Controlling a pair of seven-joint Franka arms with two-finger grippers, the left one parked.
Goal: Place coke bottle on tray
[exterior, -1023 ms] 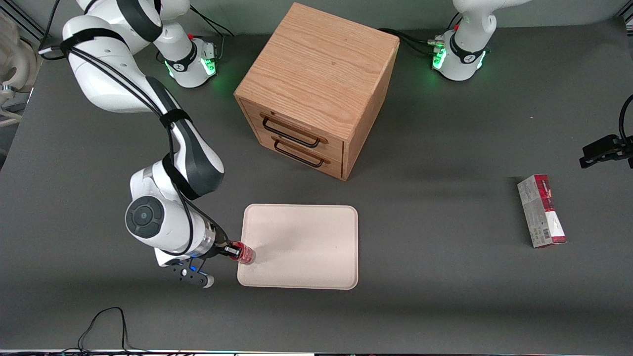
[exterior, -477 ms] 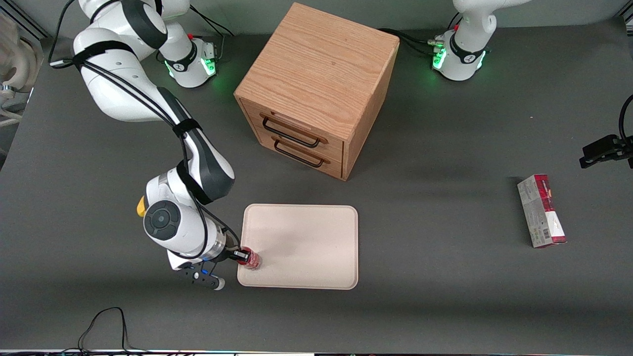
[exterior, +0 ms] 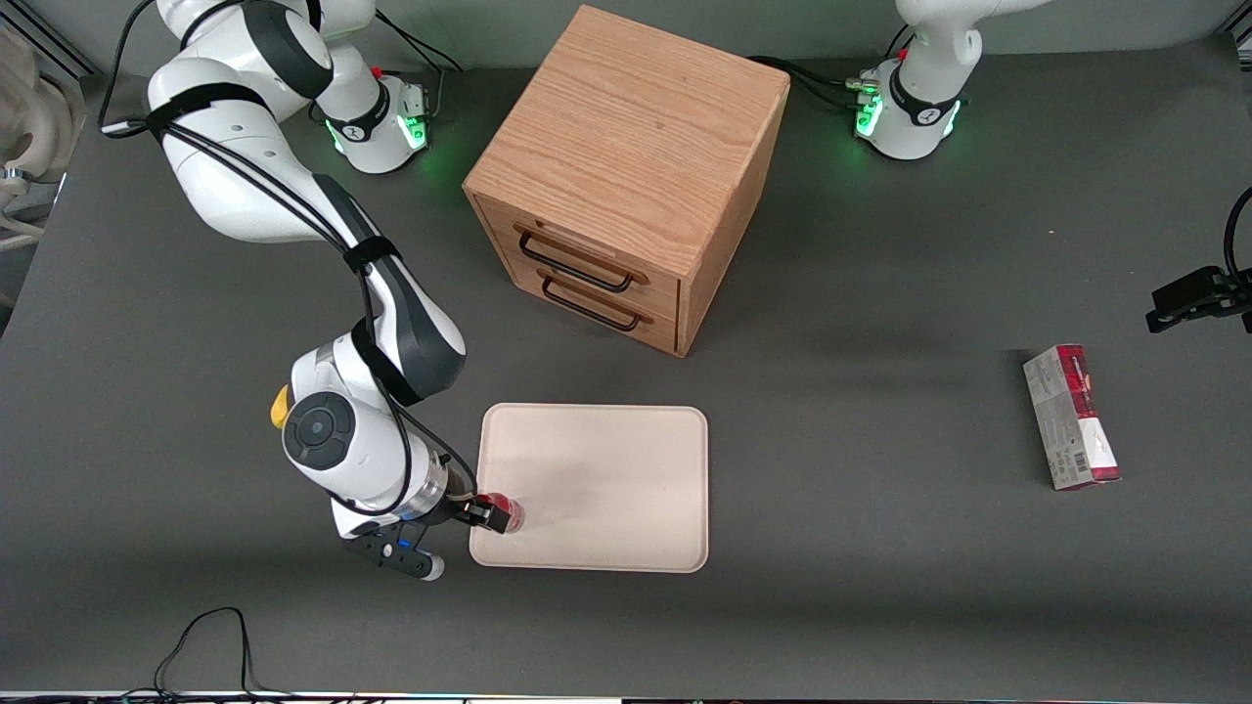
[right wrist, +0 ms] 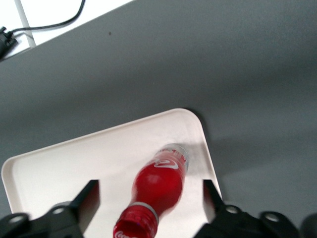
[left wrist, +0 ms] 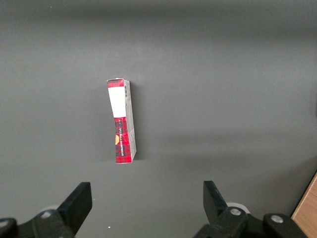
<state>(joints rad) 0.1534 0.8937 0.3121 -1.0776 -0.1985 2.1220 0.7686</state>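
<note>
The coke bottle [exterior: 505, 512] has a red label and red cap and stands on the cream tray [exterior: 606, 479], in the tray corner nearest the front camera at the working arm's end. My right gripper [exterior: 489, 514] is low at that corner, open, with the bottle between its fingers. In the right wrist view the bottle [right wrist: 162, 186] stands between the two spread fingers [right wrist: 89, 198] and touches neither, and the tray [right wrist: 74, 163] lies under it. The gripper [right wrist: 150, 203] is open around the bottle's neck and cap.
A wooden drawer cabinet [exterior: 626, 176] with two closed drawers stands farther from the front camera than the tray. A red-and-grey carton [exterior: 1071, 416] lies toward the parked arm's end, and also shows in the left wrist view [left wrist: 122, 121]. A black cable [exterior: 205, 636] loops near the table's front edge.
The gripper carried the bottle a little further onto the tray corner and lowered it. Its fingers have opened and let go of the bottle.
</note>
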